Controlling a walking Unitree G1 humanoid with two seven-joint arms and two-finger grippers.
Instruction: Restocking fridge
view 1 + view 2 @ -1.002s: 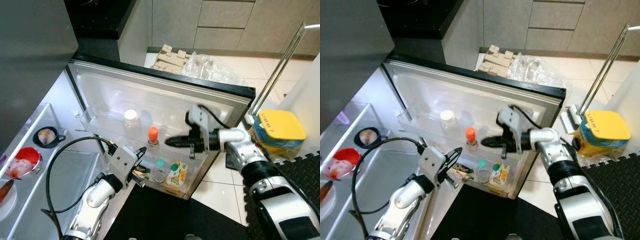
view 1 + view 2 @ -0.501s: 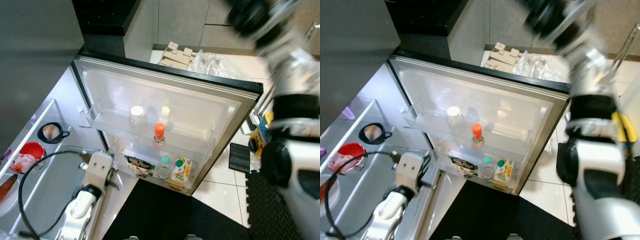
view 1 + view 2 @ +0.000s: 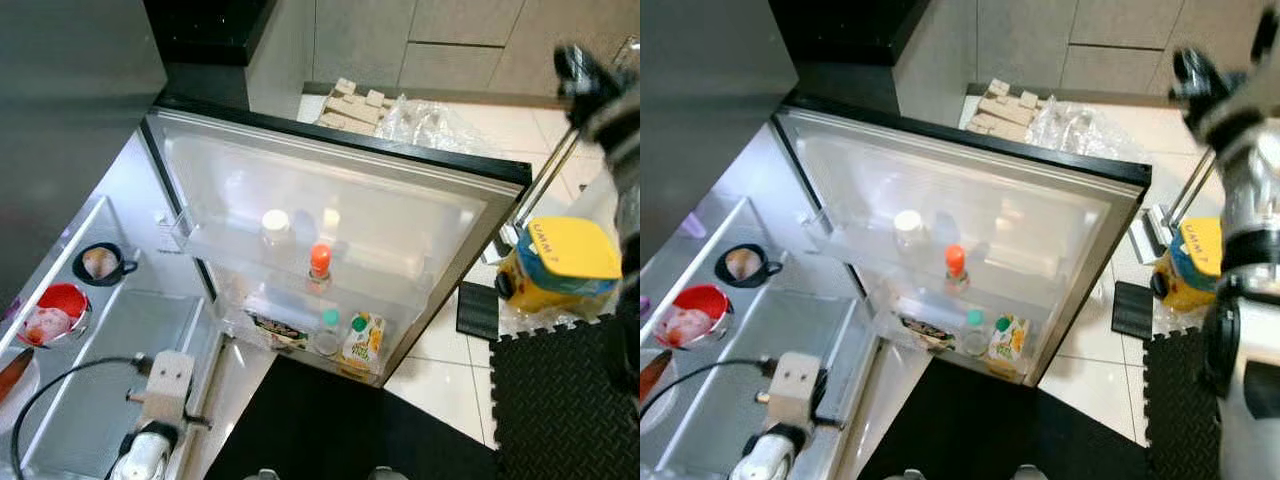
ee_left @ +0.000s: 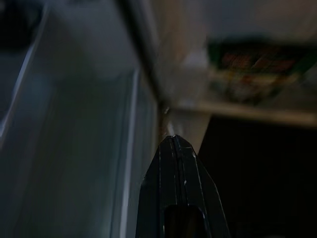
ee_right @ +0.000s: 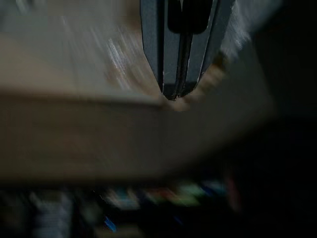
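The fridge door hangs wide open, its shelves partly stocked: a white-capped bottle and an orange-capped bottle on the upper door shelf, a juice carton and a green-capped jar at the lower shelf's right end. The next thing is probably to close the door, by its outer edge – the robot's right side, so the right arm looks nearer. The right gripper is pinched closed with nothing in it, raised high. The left gripper is also closed and empty, low by the fridge's front edge. Tiled floor, a black mat – plenty of room.
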